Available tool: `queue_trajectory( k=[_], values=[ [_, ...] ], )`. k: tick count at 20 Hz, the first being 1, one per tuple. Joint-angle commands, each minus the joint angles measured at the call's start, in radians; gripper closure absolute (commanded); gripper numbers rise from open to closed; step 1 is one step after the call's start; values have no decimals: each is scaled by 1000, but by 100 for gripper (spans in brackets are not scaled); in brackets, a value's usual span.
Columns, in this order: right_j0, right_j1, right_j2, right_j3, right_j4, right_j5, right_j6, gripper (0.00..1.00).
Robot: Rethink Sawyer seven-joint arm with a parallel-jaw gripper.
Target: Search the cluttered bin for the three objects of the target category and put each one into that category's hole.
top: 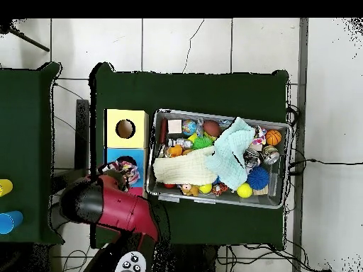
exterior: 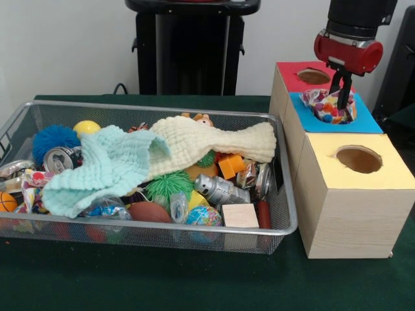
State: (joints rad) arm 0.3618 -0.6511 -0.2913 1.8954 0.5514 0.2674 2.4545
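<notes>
Gripper (exterior: 342,91): black, pointing down over the blue box (exterior: 366,120), its tips at a crumpled colourful wrapper (exterior: 329,105) sitting in that box's hole.
Yellow box (exterior: 350,194): nearest, its hole unfilled.
Red box (exterior: 288,71): farthest.
Basket (exterior: 285,217): wire, full of toys, two knitted cloths (exterior: 214,144) on top.
Table (exterior: 194,285): green.

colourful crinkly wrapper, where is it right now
In the front view the colourful crinkly wrapper sits in the hole of the blue-topped box, the middle of three boxes right of the wire mesh bin, with the claw directly above it.
</notes>
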Motion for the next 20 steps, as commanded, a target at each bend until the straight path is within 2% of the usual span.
queue_trajectory(
  k=[1, 4, 5, 9, 11, 13, 15, 20],
  values=[
    [5, 25, 110, 73, 62, 225, 257, 100],
    [7, 59, 104, 64, 61, 232, 241, 100],
    [8, 80, 103, 61, 59, 206, 231, 100],
    [-14, 147, 134, 61, 63, 44, 191, 100],
    [-34, 172, 160, 67, 50, -77, 173, 100],
    [-65, 203, 200, 68, 12, -241, 183, 100],
    [-52, 240, 184, 48, -13, -333, 199, 100],
    [-70, 266, 216, 47, -34, -410, 189, 100]
  ],
)
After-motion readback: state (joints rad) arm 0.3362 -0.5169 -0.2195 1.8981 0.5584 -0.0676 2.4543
